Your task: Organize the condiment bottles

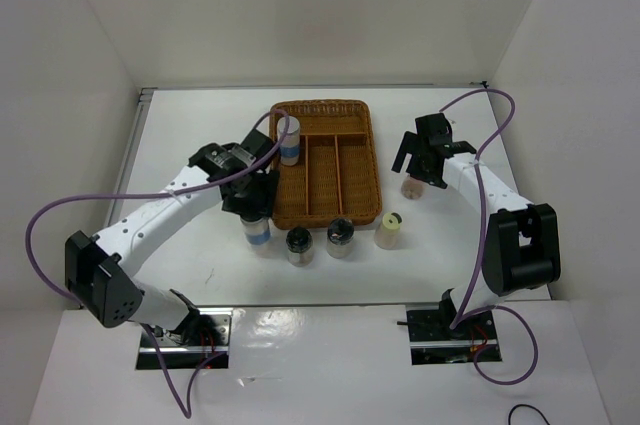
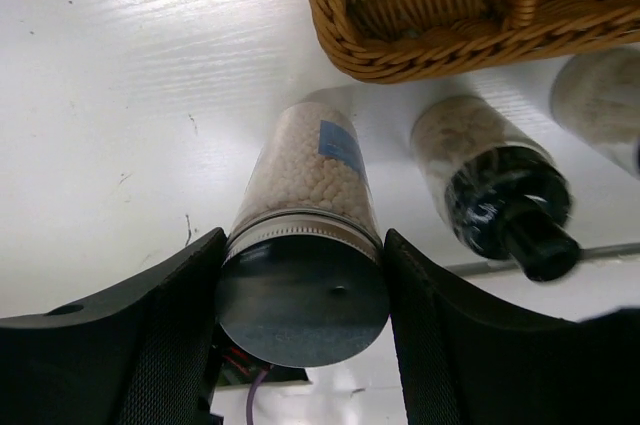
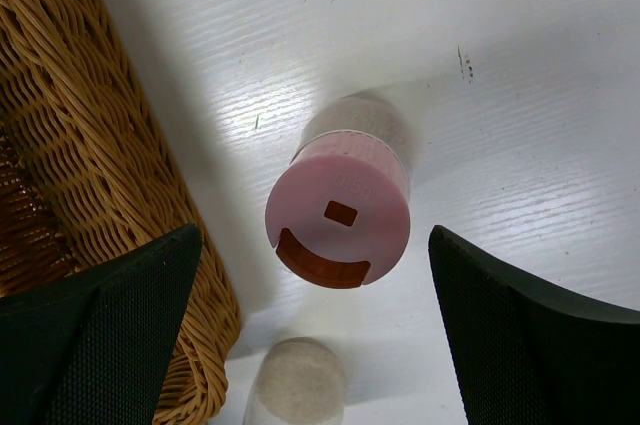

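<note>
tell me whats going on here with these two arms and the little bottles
Two arms are sorting shaker bottles into a wicker tray. The left gripper is closed on a silver-topped white bottle held above the table, by the tray's near left corner. The right gripper hangs open over the pink-capped bottle, right of the tray, not touching it. A second white bottle already stands in the tray's left compartment; two black-capped bottles and a yellow-capped bottle wait along its near edge.
</note>
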